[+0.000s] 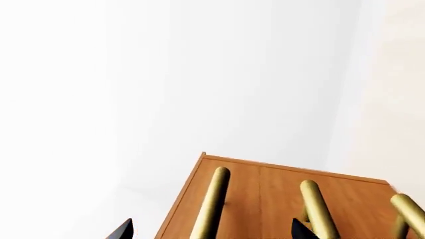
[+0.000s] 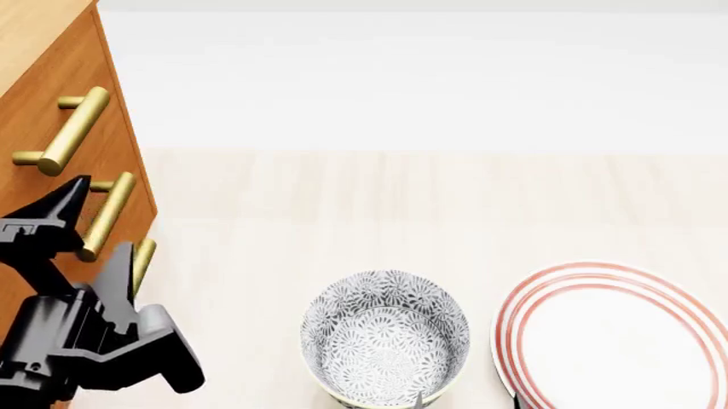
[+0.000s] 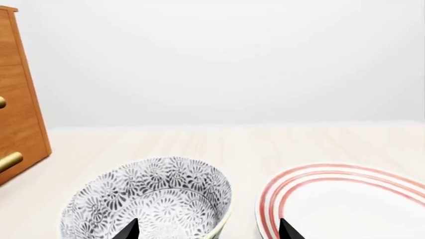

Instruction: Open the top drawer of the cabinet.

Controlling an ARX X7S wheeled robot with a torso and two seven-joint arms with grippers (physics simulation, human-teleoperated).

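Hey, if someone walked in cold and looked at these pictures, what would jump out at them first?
Probably the orange-brown cabinet at the left edge of the head view, its brass bar handles stacked down the front, with the black left end effector open right beside them. Next, on the pale table, the grey floral-patterned bowl with a white red-ringed plate to its right.

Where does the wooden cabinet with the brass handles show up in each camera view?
Head view: the cabinet fills the upper left corner, beside the left gripper.
Left wrist view: lower centre to lower right, seen close.
Right wrist view: a strip along the left edge.
Shared landmark: its brass bar handles.
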